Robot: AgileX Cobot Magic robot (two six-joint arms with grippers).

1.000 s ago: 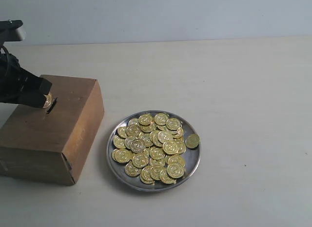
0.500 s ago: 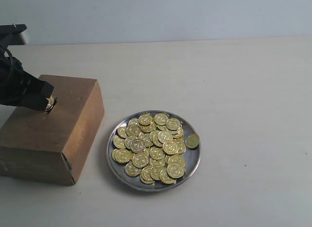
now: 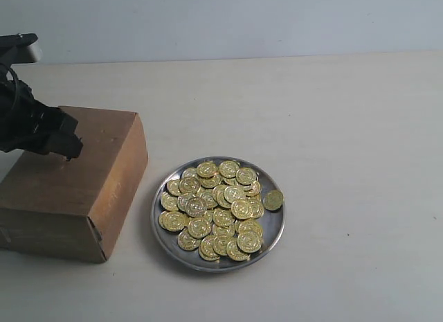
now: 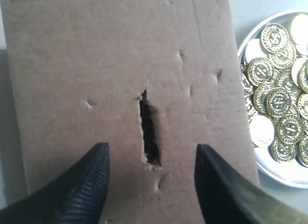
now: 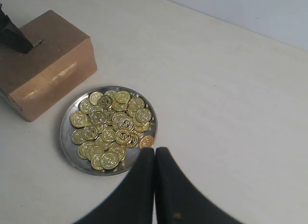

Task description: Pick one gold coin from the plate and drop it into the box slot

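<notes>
The brown cardboard box (image 3: 73, 180) stands at the left, with its dark slot (image 4: 149, 132) on the top face. My left gripper (image 4: 151, 154) hovers right over the slot, open, with nothing between its fingers; in the exterior view it (image 3: 69, 147) sits over the box top. The silver plate (image 3: 270, 228) beside the box holds a heap of gold coins (image 3: 214, 208), one lying apart at the rim (image 3: 273, 199). My right gripper (image 5: 154, 151) is shut and empty, held above the table near the plate (image 5: 67, 147). No coin shows in the slot.
Pale tabletop (image 3: 346, 128) stretches to the right of the plate and behind it. A light wall (image 3: 242, 21) bounds the far edge. The box top shows small dents around the slot.
The left gripper held a gold coin at the slot; now its fingers have opened and the coin is gone from view. The plate and right gripper have not moved.
</notes>
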